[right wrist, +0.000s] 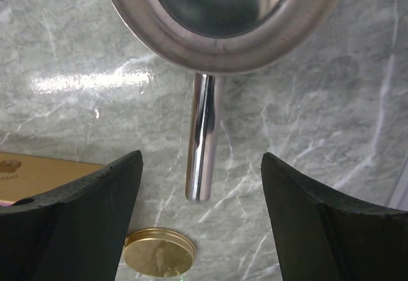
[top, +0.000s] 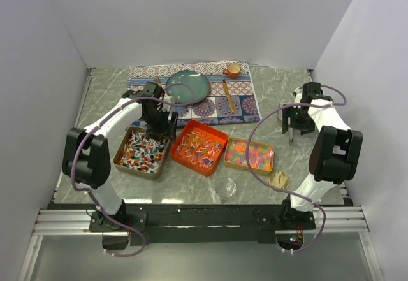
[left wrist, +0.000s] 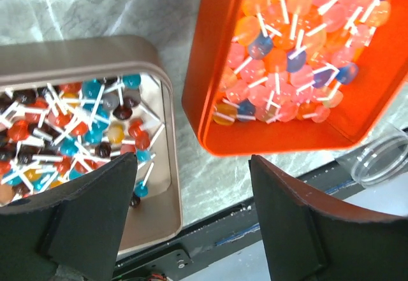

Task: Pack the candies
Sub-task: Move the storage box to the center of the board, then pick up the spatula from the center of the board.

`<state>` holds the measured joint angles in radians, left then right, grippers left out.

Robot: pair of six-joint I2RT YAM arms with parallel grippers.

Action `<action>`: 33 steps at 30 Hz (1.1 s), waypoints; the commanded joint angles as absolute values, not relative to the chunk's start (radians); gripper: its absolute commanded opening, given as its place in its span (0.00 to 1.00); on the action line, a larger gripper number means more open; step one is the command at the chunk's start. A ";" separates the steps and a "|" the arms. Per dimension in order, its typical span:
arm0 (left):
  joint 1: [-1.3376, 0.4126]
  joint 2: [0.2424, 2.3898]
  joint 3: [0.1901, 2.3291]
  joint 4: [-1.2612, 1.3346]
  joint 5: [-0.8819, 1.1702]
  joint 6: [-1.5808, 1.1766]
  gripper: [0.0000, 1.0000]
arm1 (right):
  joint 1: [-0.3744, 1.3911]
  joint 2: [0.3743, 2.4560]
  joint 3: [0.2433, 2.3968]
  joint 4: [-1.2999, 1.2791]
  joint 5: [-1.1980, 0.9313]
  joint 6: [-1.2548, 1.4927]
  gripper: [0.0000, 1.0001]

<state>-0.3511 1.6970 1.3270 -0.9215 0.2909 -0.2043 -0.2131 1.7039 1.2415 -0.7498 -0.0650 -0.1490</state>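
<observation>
The candies are small lollipops and sweets without sticks, in three trays. Red-white-blue ones [top: 141, 150] fill the metal tray [left wrist: 167, 134], orange-red ones [top: 199, 146] the orange tray [left wrist: 204, 71], and pastel ones [top: 250, 155] a third tray. My left gripper [top: 159, 125] is open and empty [left wrist: 191, 166], hovering over the gap between the metal and orange trays. My right gripper [top: 292, 128] is open [right wrist: 201, 166] above the silver scoop [right wrist: 223, 13]. The jaws stand either side of the scoop's handle [right wrist: 203, 141] without touching it.
A clear glass jar [top: 225, 188] stands near the front edge. It also shows in the left wrist view [left wrist: 379, 160]. A gold lid [right wrist: 158, 252] lies on the marble. A patterned mat [top: 242, 99] at the back holds a teal plate [top: 188, 85], an orange cup [top: 233, 71] and a wooden spoon [top: 227, 96].
</observation>
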 commanded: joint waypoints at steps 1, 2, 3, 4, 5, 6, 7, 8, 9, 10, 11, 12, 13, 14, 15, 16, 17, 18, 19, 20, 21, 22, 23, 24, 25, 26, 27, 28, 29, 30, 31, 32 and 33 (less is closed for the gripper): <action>-0.331 1.589 1.362 -0.939 0.293 -0.204 0.77 | -0.206 1.738 1.264 -0.710 -0.011 -0.126 0.81; -0.325 1.582 1.365 -0.934 0.290 -0.216 0.77 | -0.206 1.744 1.266 -0.709 -0.009 -0.123 0.81; -0.319 1.575 1.367 -0.917 0.287 -0.222 0.77 | -0.206 1.750 1.266 -0.709 -0.012 -0.121 0.80; -0.313 1.568 1.380 -0.907 0.281 -0.230 0.76 | -0.206 1.765 1.269 -0.707 -0.009 -0.117 0.79; -0.311 1.565 1.387 -0.899 0.273 -0.242 0.76 | -0.204 1.772 1.273 -0.703 -0.002 -0.112 0.78; -0.311 1.562 1.393 -0.884 0.270 -0.244 0.76 | -0.204 1.782 1.278 -0.703 -0.002 -0.106 0.75; -0.311 1.548 1.397 -0.877 0.264 -0.250 0.75 | -0.203 1.799 1.295 -0.701 -0.002 -0.104 0.74; -0.311 1.537 1.390 -0.867 0.259 -0.262 0.75 | -0.202 1.810 1.305 -0.704 -0.002 -0.104 0.73; -0.311 1.520 1.378 -0.853 0.253 -0.265 0.75 | -0.198 1.822 1.316 -0.706 -0.002 -0.104 0.70; -0.310 1.485 1.346 -0.815 0.249 -0.268 0.75 | -0.195 1.844 1.337 -0.703 -0.002 -0.104 0.68; -0.310 1.468 1.332 -0.792 0.241 -0.268 0.76 | -0.190 1.856 1.350 -0.700 -0.002 -0.104 0.66; -0.308 1.451 1.316 -0.766 0.238 -0.267 0.76 | -0.189 1.865 1.359 -0.696 -0.002 -0.106 0.62; -0.308 1.436 1.301 -0.723 0.232 -0.264 0.76 | -0.187 1.884 1.376 -0.693 -0.002 -0.104 0.60; -0.308 1.437 1.308 -0.718 0.226 -0.258 0.76 | -0.184 1.890 1.381 -0.690 0.021 -0.104 0.58; -0.305 1.456 1.319 -0.713 0.215 -0.258 0.76 | -0.184 1.897 1.385 -0.687 0.028 -0.107 0.50; -0.304 1.469 1.353 -0.710 0.215 -0.261 0.76 | -0.184 1.901 1.388 -0.690 0.035 -0.109 0.46; -0.301 1.485 1.370 -0.710 0.213 -0.262 0.75 | -0.184 1.899 1.390 -0.693 0.034 -0.112 0.34; -0.296 1.511 1.403 -0.710 0.218 -0.262 0.75 | -0.184 1.890 1.388 -0.701 0.025 -0.127 0.27; -0.296 1.520 1.414 -0.703 0.222 -0.262 0.76 | -0.184 1.884 1.385 -0.715 0.018 -0.135 0.22; -0.295 1.528 1.419 -0.672 0.233 -0.259 0.75 | -0.184 1.876 1.378 -0.721 0.015 -0.140 0.17; -0.295 1.543 1.425 -0.655 0.239 -0.261 0.75 | -0.187 1.859 1.356 -0.727 0.011 -0.150 0.16; -0.295 1.551 1.431 -0.644 0.239 -0.265 0.76 | -0.187 1.849 1.341 -0.729 0.003 -0.158 0.15; -0.295 1.558 1.434 -0.625 0.244 -0.274 0.76 | -0.187 1.839 1.327 -0.729 0.003 -0.163 0.13; -0.295 1.575 1.443 -0.617 0.250 -0.279 0.75 | -0.189 1.823 1.298 -0.724 0.005 -0.178 0.11; -0.295 1.580 1.450 -0.609 0.267 -0.282 0.76 | -0.190 1.815 1.284 -0.713 -0.027 -0.189 0.06; -0.293 1.588 1.457 -0.604 0.275 -0.281 0.75 | -0.189 1.807 1.275 -0.709 -0.032 -0.201 0.00; -0.293 1.598 1.476 -0.604 0.279 -0.279 0.75 | -0.192 1.786 1.273 -0.704 -0.035 -0.222 0.00; -0.291 1.600 1.486 -0.603 0.285 -0.276 0.75 | -0.199 1.775 1.285 -0.730 -0.049 -0.239 0.00; -0.291 1.603 1.493 -0.601 0.304 -0.267 0.75 | -0.204 1.763 1.305 -0.758 -0.078 -0.259 0.00; -0.291 1.603 1.499 -0.591 0.316 -0.262 0.75 | -0.204 1.726 1.342 -0.782 -0.090 -0.317 0.00; -0.291 1.603 1.500 -0.586 0.327 -0.259 0.75 | -0.204 1.701 1.357 -0.829 -0.104 -0.352 0.00; -0.291 1.603 1.500 -0.580 0.343 -0.261 0.75 | -0.204 1.675 1.370 -0.851 -0.139 -0.395 0.00; -0.291 1.605 1.499 -0.563 0.350 -0.268 0.75 | -0.206 1.616 1.384 -0.873 -0.155 -0.502 0.00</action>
